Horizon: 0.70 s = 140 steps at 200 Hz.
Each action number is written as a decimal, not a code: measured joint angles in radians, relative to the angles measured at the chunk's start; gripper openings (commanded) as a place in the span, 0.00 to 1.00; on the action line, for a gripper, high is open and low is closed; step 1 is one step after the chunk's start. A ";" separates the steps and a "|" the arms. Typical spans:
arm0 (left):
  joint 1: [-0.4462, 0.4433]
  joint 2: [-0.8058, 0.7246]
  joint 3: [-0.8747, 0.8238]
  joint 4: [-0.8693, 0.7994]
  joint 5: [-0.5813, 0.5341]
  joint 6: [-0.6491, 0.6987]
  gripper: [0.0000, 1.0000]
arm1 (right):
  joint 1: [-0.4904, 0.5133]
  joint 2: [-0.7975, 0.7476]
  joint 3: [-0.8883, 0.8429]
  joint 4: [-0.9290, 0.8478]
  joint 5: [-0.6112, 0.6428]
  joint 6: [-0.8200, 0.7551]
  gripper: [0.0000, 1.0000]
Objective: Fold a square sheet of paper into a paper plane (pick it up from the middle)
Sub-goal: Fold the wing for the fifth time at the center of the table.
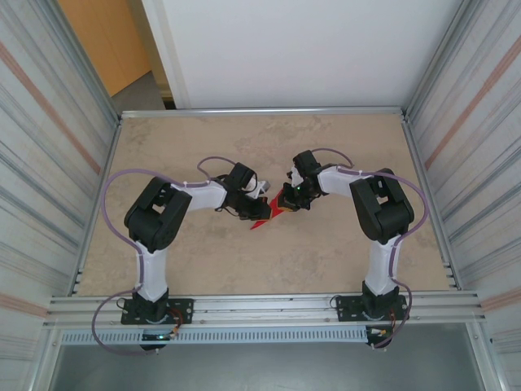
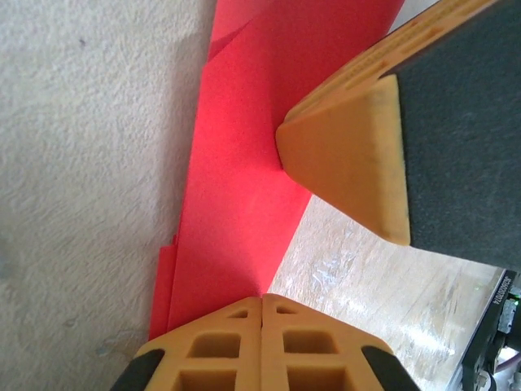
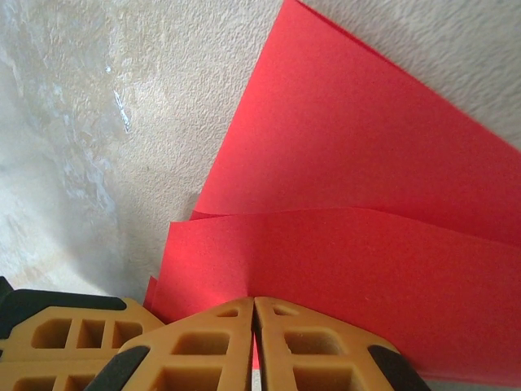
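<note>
1. Red and thin, the paper sheet (image 1: 264,217) lies near the middle of the desk (image 1: 342,252), between the tips of the two arms. It is partly folded into a narrow, pointed shape.
2. The left tool (image 1: 247,204) reaches in from the left and the right tool (image 1: 289,198) from the right. They meet at the paper, close to each other.
3. In the left wrist view, the left tool (image 2: 262,300) has its orange fingers pressed together. The paper sheet (image 2: 244,163) narrows down to the seam between them, so this tool is closed on the paper's edge.
4. In the same view, a finger (image 2: 350,155) of the right tool, orange with a black pad, comes in from the upper right and touches the red surface.
5. In the right wrist view, the right tool (image 3: 254,303) is likewise closed. A sliver of red shows in the slit between its fingers, so it grips the paper.
6. There the paper sheet (image 3: 366,204) shows layers: a flat part running up to the top, and a flap in front whose upper edge curves gently.
7. The beige, mottled desk (image 3: 106,122) lies under it. In the left wrist view, the paper's long left edge rests on the desk (image 2: 81,163), and a second layer peeks out at the lower left.
</note>
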 measured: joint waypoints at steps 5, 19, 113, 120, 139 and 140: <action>0.000 0.000 0.002 -0.004 -0.001 0.003 0.02 | 0.000 0.000 0.000 -0.001 0.000 0.000 0.12; -0.003 0.000 0.008 -0.020 -0.006 0.010 0.03 | 0.000 0.000 0.002 -0.003 0.000 0.000 0.12; -0.023 -0.198 -0.053 -0.111 -0.172 0.024 0.33 | 0.000 0.005 0.011 -0.014 0.000 0.000 0.13; -0.023 -0.214 -0.063 -0.113 -0.182 0.024 0.36 | 0.000 0.006 0.011 -0.014 0.000 0.000 0.13; -0.023 -0.226 -0.080 -0.120 -0.202 0.024 0.39 | 0.000 0.006 0.011 -0.014 0.000 0.000 0.14; -0.023 -0.226 -0.080 -0.121 -0.203 0.024 0.39 | 0.000 0.006 0.011 -0.014 0.000 0.000 0.14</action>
